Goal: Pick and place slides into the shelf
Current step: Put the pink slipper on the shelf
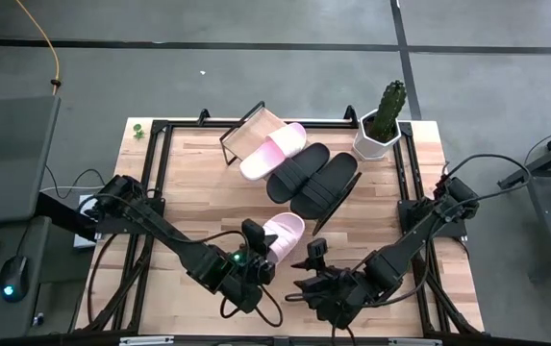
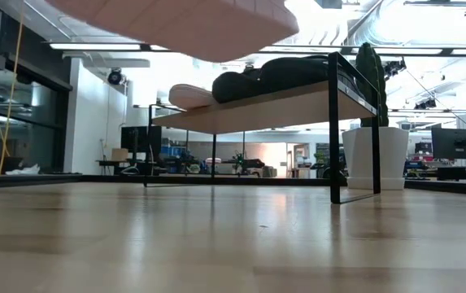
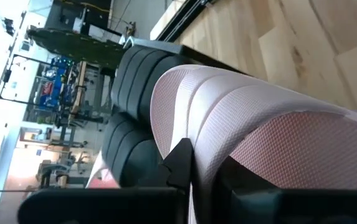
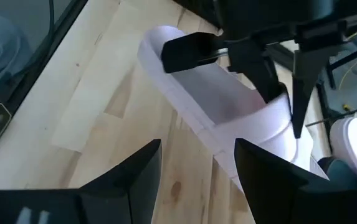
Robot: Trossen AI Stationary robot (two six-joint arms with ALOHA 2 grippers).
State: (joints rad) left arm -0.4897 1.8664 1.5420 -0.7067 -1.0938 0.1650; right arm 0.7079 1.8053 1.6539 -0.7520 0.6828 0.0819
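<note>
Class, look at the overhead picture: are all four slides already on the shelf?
No: the second pink slide is off the shelf, held by the left gripper.

I'm seeing my right gripper (image 4: 197, 165) hanging open over the wooden table (image 4: 103, 106), while the left gripper (image 4: 271, 74) is clamping the strap of a pink slide (image 4: 228, 112).

Three slides (image 1: 299, 171) on shelf (image 1: 246, 137), plant pot (image 1: 376, 139) beside.

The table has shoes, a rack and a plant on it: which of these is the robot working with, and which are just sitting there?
Part of the job:
- pink slide, lifted in the left gripper
- pink slide on the shelf
- two black slides
- shelf

Just there:
- potted cactus
- right gripper, jaws open, empty
</note>
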